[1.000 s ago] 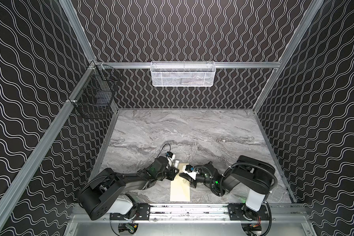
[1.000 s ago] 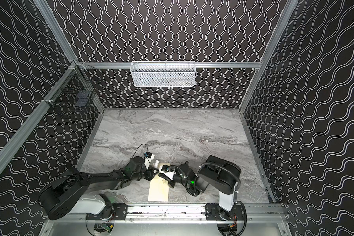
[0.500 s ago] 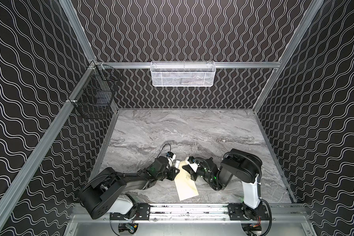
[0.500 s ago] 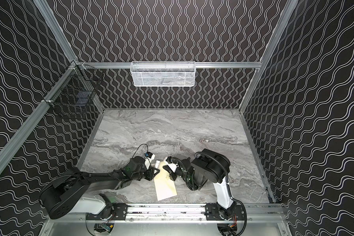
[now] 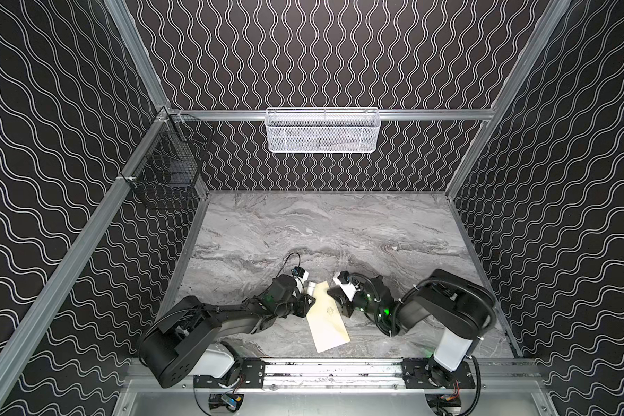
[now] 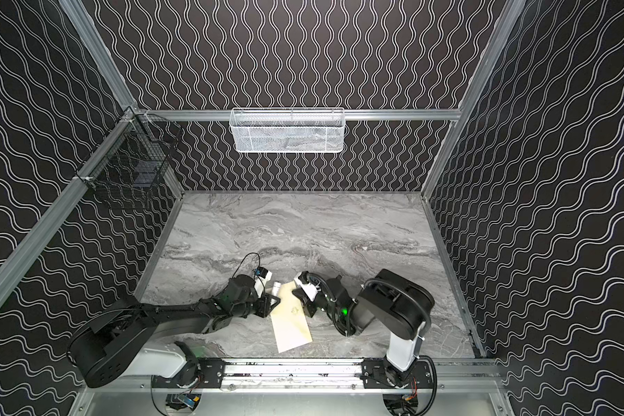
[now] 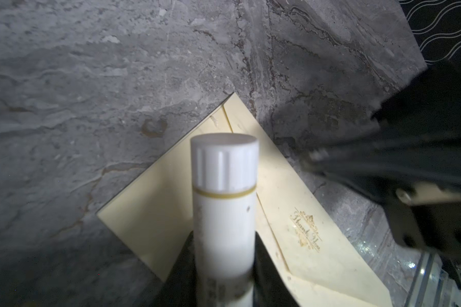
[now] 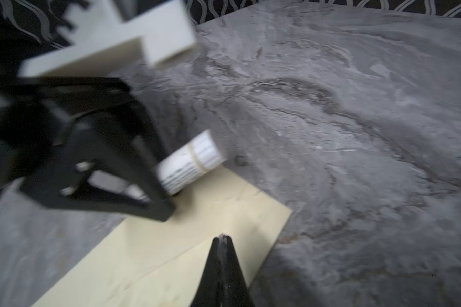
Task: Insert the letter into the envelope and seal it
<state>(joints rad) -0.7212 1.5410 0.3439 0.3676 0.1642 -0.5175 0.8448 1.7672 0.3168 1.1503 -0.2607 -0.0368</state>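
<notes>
The pale cream envelope (image 5: 329,322) (image 6: 292,326) lies flat and askew on the marble table near the front, its gold emblem (image 7: 306,231) facing up. My left gripper (image 5: 305,300) (image 7: 224,239) is shut on a white cylindrical stick (image 7: 224,202) (image 5: 310,287), which hovers over the envelope's far end. My right gripper (image 5: 335,299) (image 8: 222,237) is shut with nothing in it, its tips over the envelope (image 8: 197,231) near its right edge. In the right wrist view the stick (image 8: 192,159) shows blurred. The letter is out of view.
The grey marble table (image 5: 321,234) stretches to the back wall. A white mesh basket (image 5: 322,130) hangs on the back rail and a black wire basket (image 5: 170,176) on the left wall. An aluminium rail (image 5: 325,371) carrying both arm bases runs along the front.
The envelope has turned from straight to askew, its near end swung right. The right arm's elbow swung left, then back out to the right. The left arm stays put with the stick.
</notes>
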